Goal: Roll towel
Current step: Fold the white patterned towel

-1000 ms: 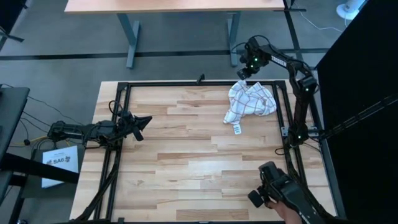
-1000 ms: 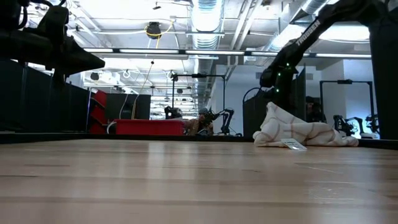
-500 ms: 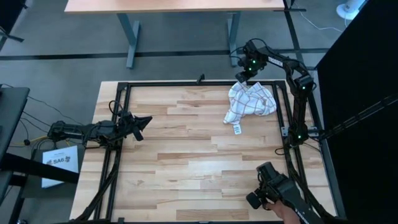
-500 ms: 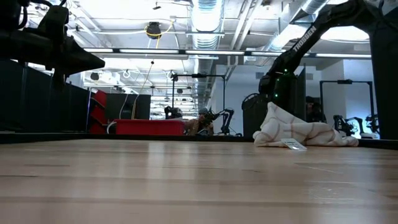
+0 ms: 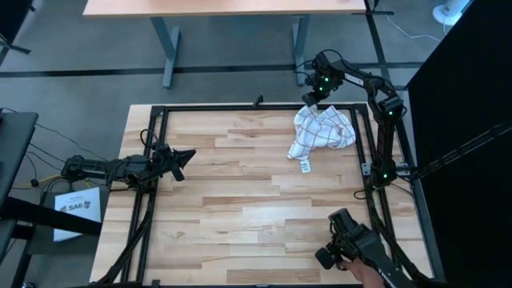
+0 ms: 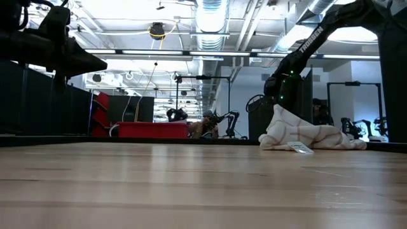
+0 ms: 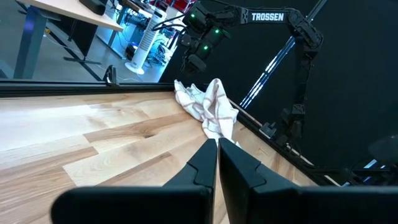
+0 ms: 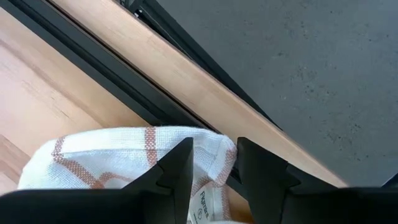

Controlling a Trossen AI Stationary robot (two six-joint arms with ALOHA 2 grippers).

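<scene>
1. At the table's (image 5: 240, 208) near right corner a person's hand (image 5: 362, 270) is seen holding a dark device (image 5: 346, 240); no part in the task is judged.
2. The left gripper (image 5: 182, 160) is parked at the table's left edge, pointed toward the middle; its fingers (image 7: 205, 163) are pressed together with nothing between, as shown in the left wrist view; it is well apart from the cloth.
3. The towel (image 5: 320, 128) lies crumpled in a loose heap at the far right corner, not yet flattened or rolled; its long axis is judged to run from the far edge toward its small tag (image 5: 305, 166) on the near side.
4. The right gripper (image 5: 310, 94) hangs over the far edge just above the heap's far end; its fingers (image 8: 177, 168) are slightly apart, with a fold of cloth seen between them; whether the fold is pinched cannot be told.
5. The right arm is far nearer; the cloth lies directly below and toward the table's near side of its fingertips, so the pickup is judged to be its job.
</scene>
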